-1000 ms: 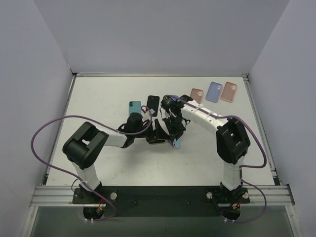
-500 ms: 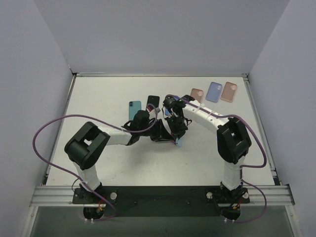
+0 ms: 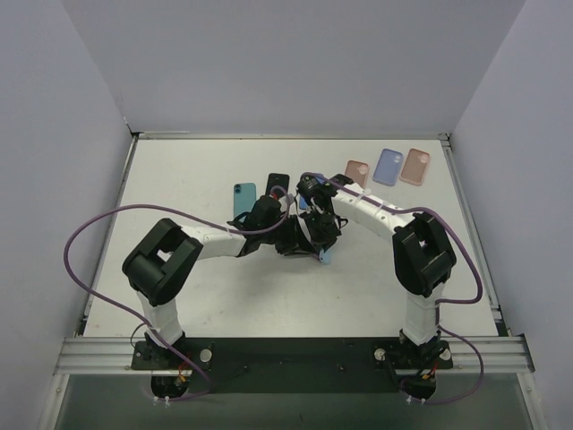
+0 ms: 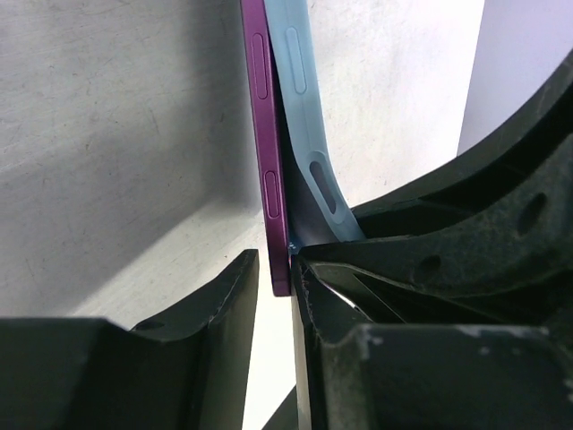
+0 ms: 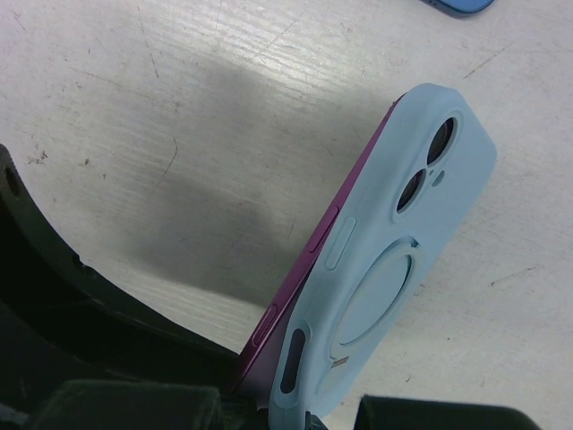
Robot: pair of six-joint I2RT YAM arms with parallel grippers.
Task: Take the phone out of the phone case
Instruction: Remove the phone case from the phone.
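Clamps right gripper [image 5: 295, 410] jaws on phone case [image 5: 403, 251]. Straddles phone [image 4: 273, 134] edge with left gripper [image 4: 276, 279] jaws; cannot tell if clamped. Risks slipping off that thin edge, or dragging case along.

A robotics lab test cell — white desk [image 3: 179, 179] with phones and cases on it, plain panels [image 3: 295, 63] walling it well beyond the left hand [image 3: 300, 242], aluminium mounting rail [image 3: 488, 351] well behind it.
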